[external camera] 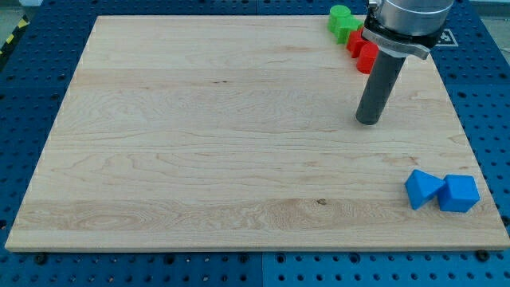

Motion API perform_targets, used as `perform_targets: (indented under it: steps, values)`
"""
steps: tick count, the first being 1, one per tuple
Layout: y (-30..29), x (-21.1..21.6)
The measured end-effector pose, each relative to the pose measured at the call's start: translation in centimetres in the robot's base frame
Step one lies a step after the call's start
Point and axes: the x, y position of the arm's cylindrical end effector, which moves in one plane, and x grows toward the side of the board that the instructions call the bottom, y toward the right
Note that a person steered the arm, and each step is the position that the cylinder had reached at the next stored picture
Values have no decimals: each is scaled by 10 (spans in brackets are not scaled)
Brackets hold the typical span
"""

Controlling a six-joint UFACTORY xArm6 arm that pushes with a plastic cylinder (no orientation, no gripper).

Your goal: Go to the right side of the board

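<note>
My tip (367,121) rests on the wooden board (199,135) in its right half, toward the view's top. Two green blocks (343,22) lie at the board's top edge, up and left of the tip. Two red blocks (362,49) sit just below them, partly hidden behind the rod, their shapes unclear. Two blue blocks lie near the bottom right corner: a wedge-like blue block (421,189) and a blue cube (460,194) touching it on its right. The tip touches no block.
The board lies on a blue perforated table (24,96). The arm's grey housing (406,20) hangs over the top right corner. Yellow-black tape (9,40) runs at the view's far left.
</note>
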Motion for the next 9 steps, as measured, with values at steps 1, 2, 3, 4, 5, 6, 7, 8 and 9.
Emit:
perform_targets:
  steps: [1, 2, 3, 4, 5, 6, 7, 8, 9]
  values:
    - [10, 0]
    - [26, 0]
    - [42, 0]
    - [60, 0]
    - [74, 0]
    - [84, 0]
    - [93, 0]
    - [100, 0]
    - [104, 0]
